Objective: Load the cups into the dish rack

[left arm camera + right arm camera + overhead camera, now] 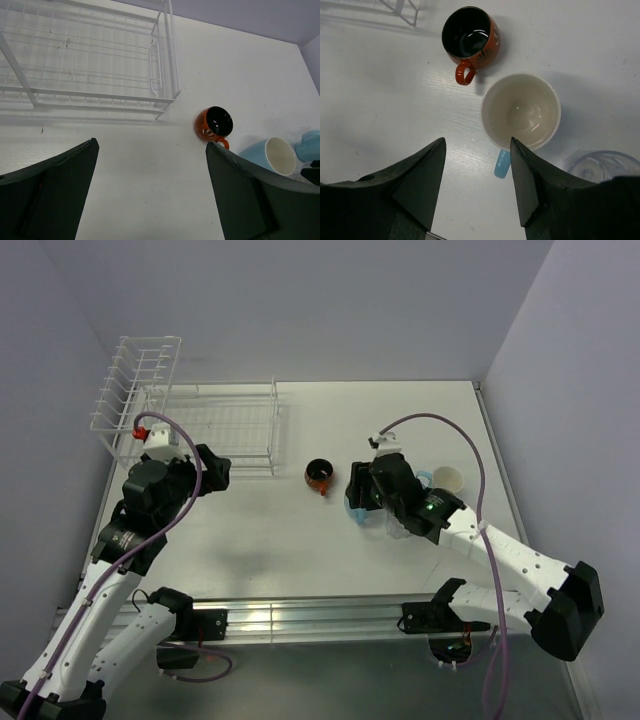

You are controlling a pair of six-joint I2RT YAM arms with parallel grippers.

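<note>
Robot lab bench set with kitchenware.
Plain pale walls (300,310) box in a white tabletop (280,550). A left arm (130,530) and a right arm (500,550), trailing purple cables (473,462), are bolted to an aluminium rail (300,618) at its near edge. A wire dish rack (215,430), an orange cup (320,476) and a blue mug (520,112) stand on it.

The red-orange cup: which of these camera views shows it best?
The right wrist view: the red-orange cup is close and upright, its dark inside and handle plain. The left wrist view shows it smaller, farther off; the top external view, only a small ring from above.
</note>
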